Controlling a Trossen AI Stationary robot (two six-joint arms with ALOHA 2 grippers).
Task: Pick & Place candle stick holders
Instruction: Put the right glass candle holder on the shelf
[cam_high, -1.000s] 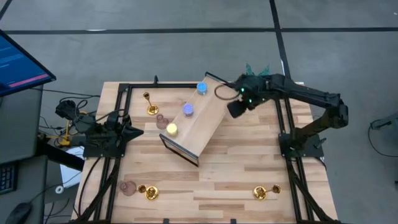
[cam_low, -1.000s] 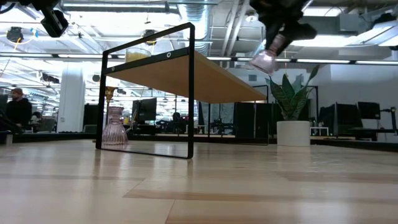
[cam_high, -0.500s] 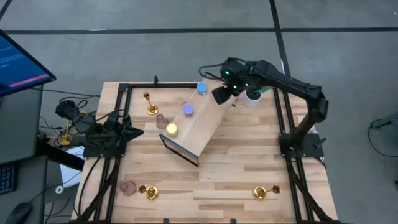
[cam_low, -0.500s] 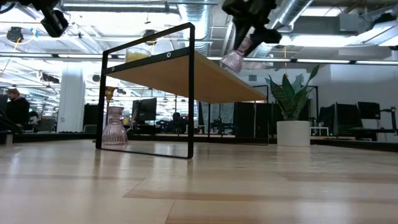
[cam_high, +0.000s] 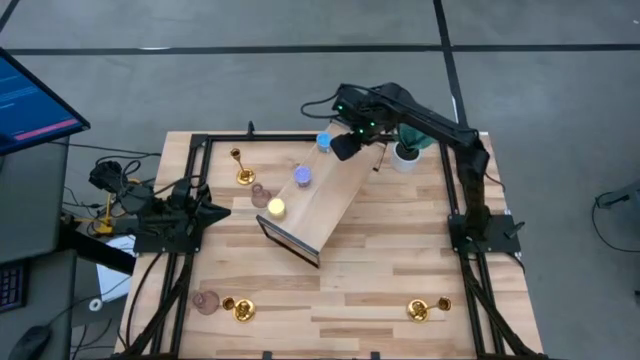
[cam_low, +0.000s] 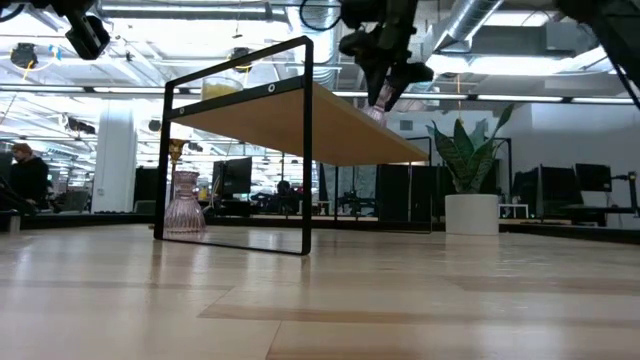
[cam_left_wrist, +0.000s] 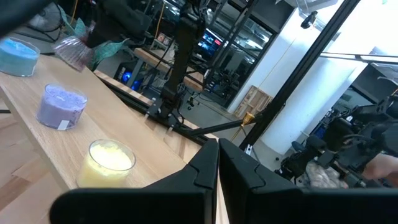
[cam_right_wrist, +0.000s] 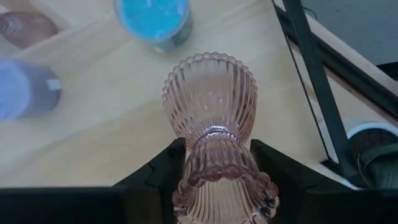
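Observation:
My right gripper (cam_high: 343, 146) is shut on a dusty-pink ribbed holder (cam_right_wrist: 211, 112) over the far end of the raised wooden shelf (cam_high: 320, 200). It also shows in the low view (cam_low: 378, 106). On the shelf stand a blue (cam_high: 324, 142), a violet (cam_high: 302, 176) and a yellow holder (cam_high: 276, 208). A gold holder (cam_high: 240, 170) and a pink one (cam_high: 262, 195) stand on the table beside the shelf. A pink one (cam_high: 207, 301) and two gold ones (cam_high: 240, 309) (cam_high: 428, 309) stand near the front edge. My left gripper (cam_high: 215, 212) waits shut at the table's left. My right gripper pinches the pink holder at its narrow waist (cam_right_wrist: 214, 142) between its two fingers (cam_right_wrist: 163, 167). The fingers slant down from the table's right. The holder's bulbous end points away past the fingertips, tilted and held just above the shelf top, near the blue holder (cam_right_wrist: 153, 18).
A green plant in a white pot (cam_high: 405, 152) stands at the far right, just behind my right arm. The shelf's black frame (cam_low: 305, 150) stands on the table, with room underneath. A black rail frame (cam_high: 190, 180) runs along the table's edges.
My right gripper has carried the pink holder toward the table's left, from beside the plant to over the shelf's far end next to the blue holder. It stays shut on the holder, which stays lifted clear.

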